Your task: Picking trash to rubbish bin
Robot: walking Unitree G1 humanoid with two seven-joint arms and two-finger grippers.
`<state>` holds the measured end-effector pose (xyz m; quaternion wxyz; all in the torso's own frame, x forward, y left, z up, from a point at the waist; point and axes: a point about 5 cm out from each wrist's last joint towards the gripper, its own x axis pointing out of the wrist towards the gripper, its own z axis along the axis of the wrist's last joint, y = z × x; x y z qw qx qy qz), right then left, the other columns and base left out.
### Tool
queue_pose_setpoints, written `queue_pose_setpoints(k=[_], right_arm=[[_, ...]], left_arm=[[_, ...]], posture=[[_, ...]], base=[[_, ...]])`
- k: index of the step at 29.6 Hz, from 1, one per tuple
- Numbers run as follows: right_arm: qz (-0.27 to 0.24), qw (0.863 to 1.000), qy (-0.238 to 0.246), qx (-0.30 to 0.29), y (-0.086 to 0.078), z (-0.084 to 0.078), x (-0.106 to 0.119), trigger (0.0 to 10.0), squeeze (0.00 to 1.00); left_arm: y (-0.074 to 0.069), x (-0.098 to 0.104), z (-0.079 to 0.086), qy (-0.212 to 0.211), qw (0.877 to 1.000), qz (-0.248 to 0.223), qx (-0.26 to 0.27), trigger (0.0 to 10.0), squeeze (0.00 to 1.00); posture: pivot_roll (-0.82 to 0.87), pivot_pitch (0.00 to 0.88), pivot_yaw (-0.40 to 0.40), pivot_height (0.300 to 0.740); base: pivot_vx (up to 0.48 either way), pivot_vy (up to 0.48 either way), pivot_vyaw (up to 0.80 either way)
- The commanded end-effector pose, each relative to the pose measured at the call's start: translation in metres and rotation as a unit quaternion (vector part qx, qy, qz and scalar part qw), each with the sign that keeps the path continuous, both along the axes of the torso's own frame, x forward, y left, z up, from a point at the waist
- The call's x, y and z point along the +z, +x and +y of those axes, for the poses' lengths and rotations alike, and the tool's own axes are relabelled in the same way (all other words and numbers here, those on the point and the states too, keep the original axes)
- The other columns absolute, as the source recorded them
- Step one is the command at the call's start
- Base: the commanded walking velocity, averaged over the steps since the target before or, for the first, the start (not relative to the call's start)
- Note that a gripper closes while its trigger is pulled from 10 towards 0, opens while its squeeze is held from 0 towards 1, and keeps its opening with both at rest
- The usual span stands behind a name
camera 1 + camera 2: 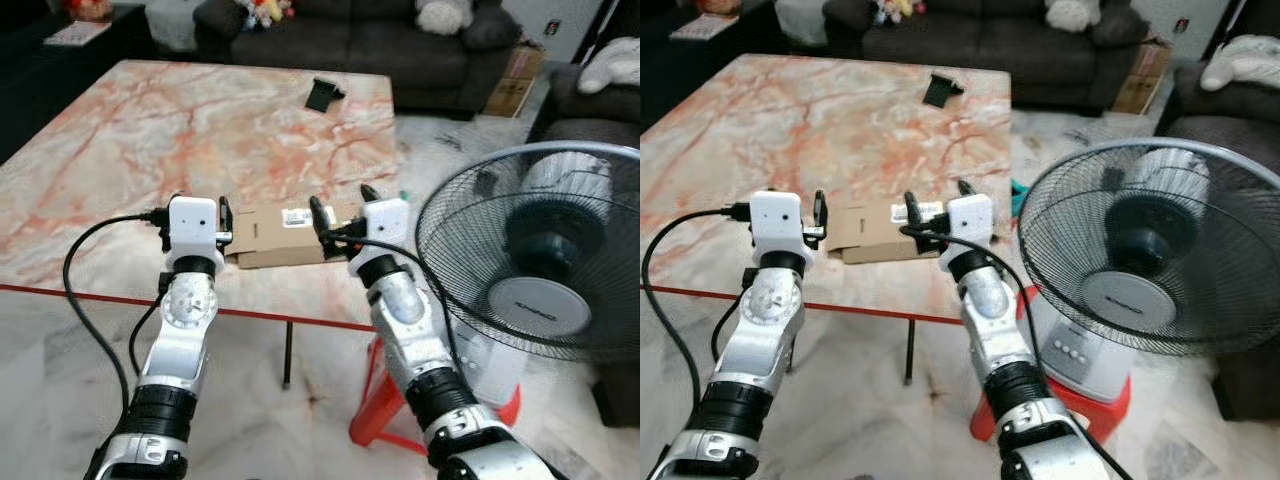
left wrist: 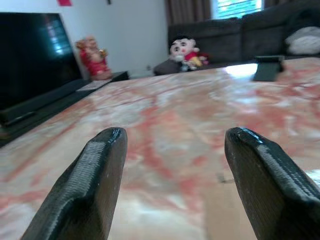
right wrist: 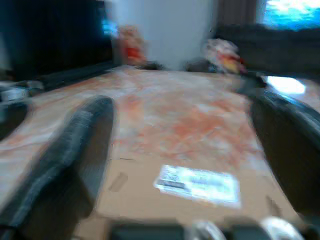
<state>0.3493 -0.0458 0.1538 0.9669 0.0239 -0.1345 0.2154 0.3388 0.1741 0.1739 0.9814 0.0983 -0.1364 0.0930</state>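
Flanking one flat cardboard box (image 1: pixel 285 233), left gripper (image 2: pixel 172 185) and right gripper (image 3: pixel 187 165) hold fingers apart.

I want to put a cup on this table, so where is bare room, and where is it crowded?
The pink-veined marble table is bare across its left and middle, between the flat brown cardboard box and the small black stand. The near edge is crowded: left hand and right hand, both open, flank the box.
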Motion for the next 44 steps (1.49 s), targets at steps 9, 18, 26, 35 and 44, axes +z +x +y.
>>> queue_pose_setpoints(k=[9,18,26,35,44], right_arm=[[-0.003,1.0,0.009,0.002,0.0,-0.001,0.003,10.0,0.0],[0.001,1.0,0.007,0.014,-0.003,-0.001,0.001,10.0,0.0],[0.002,1.0,0.009,0.022,-0.007,0.002,0.001,10.0,0.0],[0.004,0.999,0.013,0.033,-0.016,0.005,0.0,10.0,0.0],[0.005,0.999,0.022,0.031,-0.026,0.002,0.0,10.0,0.0]], left_arm=[[0.002,-0.001,-0.016,0.001,0.999,0.001,-0.044,10.0,0.0],[0.015,-0.014,-0.022,-0.007,0.995,0.055,-0.078,10.0,0.0],[0.035,-0.037,-0.021,-0.028,0.982,0.154,-0.109,10.0,0.0],[0.051,-0.03,-0.026,-0.026,0.976,0.172,-0.132,10.0,0.0],[0.059,-0.017,-0.032,-0.018,0.978,0.152,-0.141,10.0,0.0]], posture=[[0.09,0.099,-0.016,0.74],[0.07,0.102,-0.041,0.74],[0.05,0.116,-0.045,0.74],[0.01,0.141,-0.054,0.74],[-0.01,0.181,-0.052,0.74]], base=[[0.217,0.0,0.0],[0.0,0.0,0.0],[0.0,0.0,0.0],[0.0,0.0,0.0],[0.0,0.0,0.0]])
